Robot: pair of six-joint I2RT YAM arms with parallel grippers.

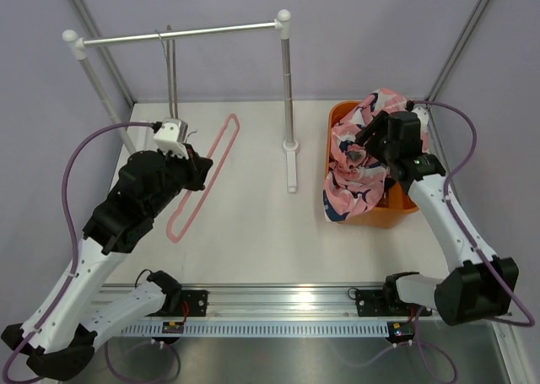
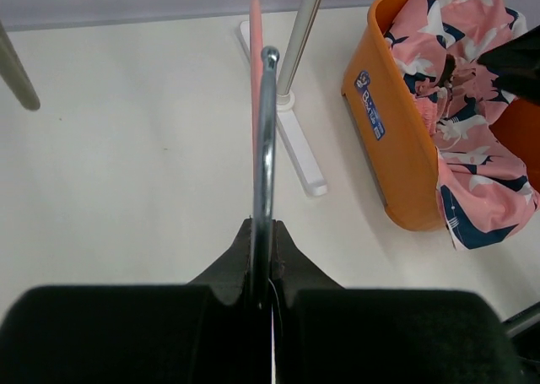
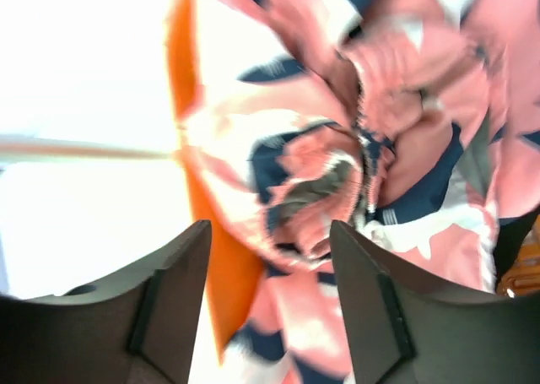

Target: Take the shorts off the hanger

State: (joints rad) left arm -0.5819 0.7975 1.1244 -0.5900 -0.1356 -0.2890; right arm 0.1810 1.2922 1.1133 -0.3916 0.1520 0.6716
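Observation:
The pink, white and navy patterned shorts (image 1: 359,169) lie in the orange basket (image 1: 396,213) at the right and hang over its near-left rim. They also show in the left wrist view (image 2: 468,105) and the right wrist view (image 3: 371,148). My right gripper (image 1: 364,139) is open just above the shorts, with nothing between its fingers (image 3: 270,232). The pink hanger (image 1: 202,177) is held bare above the table at the left. My left gripper (image 1: 201,166) is shut on its silver metal hook (image 2: 265,148).
A clothes rail (image 1: 181,35) on two posts stands at the back, with its white foot (image 1: 291,169) in the middle of the table. The enclosure's walls close in the left, right and back.

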